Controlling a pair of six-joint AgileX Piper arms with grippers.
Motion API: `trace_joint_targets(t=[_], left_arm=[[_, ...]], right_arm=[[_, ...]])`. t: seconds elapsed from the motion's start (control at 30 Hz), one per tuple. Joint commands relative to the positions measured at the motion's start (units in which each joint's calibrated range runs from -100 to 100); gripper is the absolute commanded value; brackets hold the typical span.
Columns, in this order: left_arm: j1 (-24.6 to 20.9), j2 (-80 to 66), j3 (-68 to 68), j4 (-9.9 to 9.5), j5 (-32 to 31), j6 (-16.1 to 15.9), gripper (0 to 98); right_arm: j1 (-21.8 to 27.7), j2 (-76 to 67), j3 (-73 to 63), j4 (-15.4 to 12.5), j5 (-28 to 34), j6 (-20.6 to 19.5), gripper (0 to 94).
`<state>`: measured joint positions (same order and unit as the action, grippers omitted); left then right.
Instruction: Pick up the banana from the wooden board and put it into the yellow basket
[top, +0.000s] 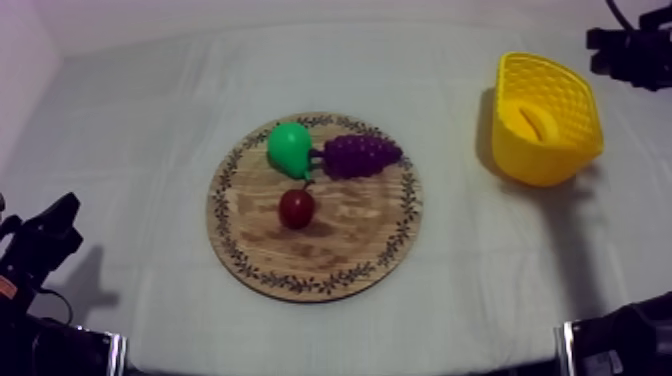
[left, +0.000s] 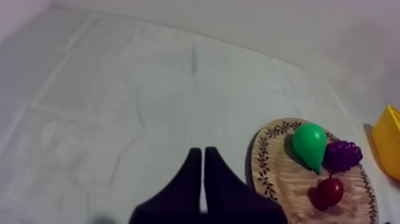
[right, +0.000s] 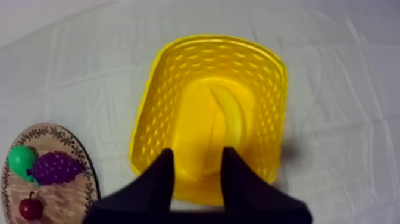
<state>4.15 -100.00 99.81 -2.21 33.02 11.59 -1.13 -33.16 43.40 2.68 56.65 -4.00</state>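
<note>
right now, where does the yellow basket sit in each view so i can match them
Top view: the yellow basket stands right of the wooden board, apart from it, banana inside.
Left wrist view: a yellow corner of the basket shows past the board, on the side of the grapes.
Right wrist view: the basket lies just ahead of the open right gripper, banana in it, board beside it.
Shared landmark: the wooden board.

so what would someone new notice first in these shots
The yellow basket at the table's right side stands out, with the banana lying inside it and my right gripper hovering open over it. Mid-table, the round wooden board carries a green pear, purple grapes and a small red fruit.
</note>
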Motion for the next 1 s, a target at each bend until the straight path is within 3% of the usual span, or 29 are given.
trace_joint_targets(t=[0.0, 0.17, 0.3, 0.53, 0.8, 0.97], left_arm=[[0.01, 0.00, -0.03, 0.04, 0.04, 0.00, 0.1], [0.01, 0.00, -0.03, 0.04, 0.04, 0.01, 0.1], [0.01, 0.00, -0.03, 0.04, 0.04, 0.00, 0.1], [0.01, 0.00, -0.03, 0.04, 0.04, 0.01, 0.1], [0.01, 0.00, -0.03, 0.04, 0.04, 0.00, 0.1], [0.01, 0.00, -0.03, 0.04, 0.04, -0.01, 0.1]], right_arm=[[0.21, -9.36, 9.18, -0.02, -5.00, 0.43, 12.0], [0.77, -21.74, 25.74, 0.57, -14.55, 0.78, 7.1], [1.77, -33.10, 38.12, -1.29, -18.82, 3.67, 4.9], [3.81, -50.25, 50.73, -4.26, -16.33, 8.19, 2.1], [6.02, -58.88, 55.38, -4.11, -16.41, 6.48, 0.7], [7.83, -61.76, 56.11, -4.11, -18.25, 10.39, 0.5]])
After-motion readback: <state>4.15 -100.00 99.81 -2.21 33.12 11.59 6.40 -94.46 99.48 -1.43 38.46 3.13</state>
